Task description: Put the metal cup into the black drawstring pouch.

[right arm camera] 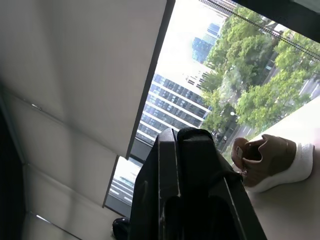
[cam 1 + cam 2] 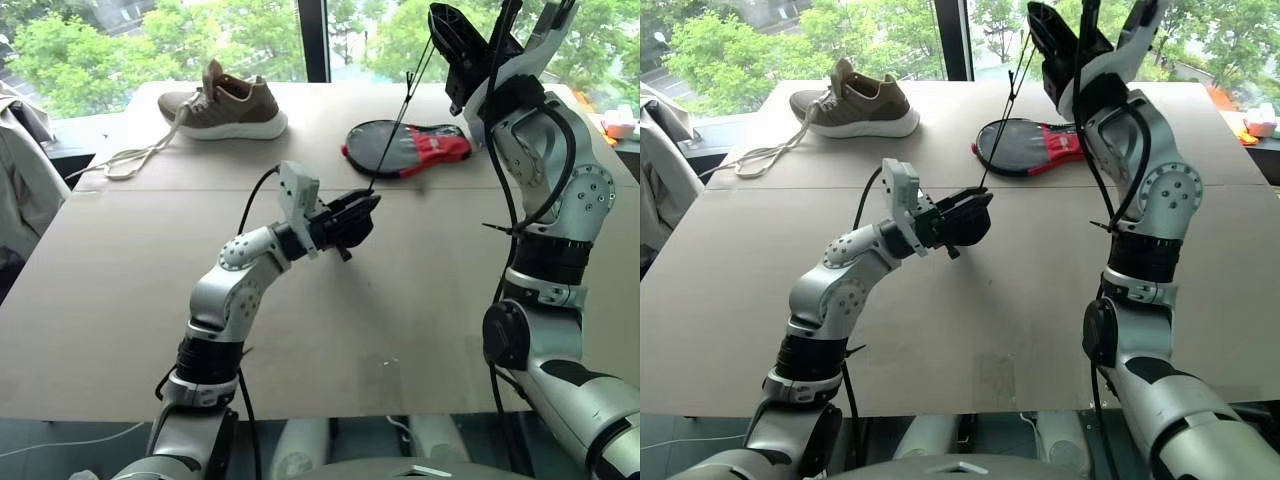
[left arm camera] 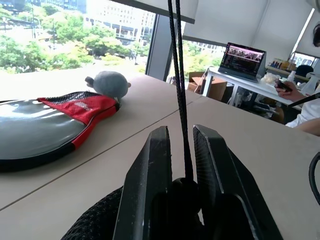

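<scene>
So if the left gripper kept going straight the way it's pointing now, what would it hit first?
Probably the laptop on the far desk, ahead of the left gripper, which holds the black drawstring pouch. Depth is unclear; pointing slightly upward, it might pass above the laptop.

Daylit scene, strong backlight from the windows at 12 o'clock.

The table is evenly lit, with soft faint shadows. Sky is blown out in the right wrist view, the ceiling panels left dim. The black fingers are rendered soft and close in the left wrist view; the distant laptop is slightly hazed.
</scene>
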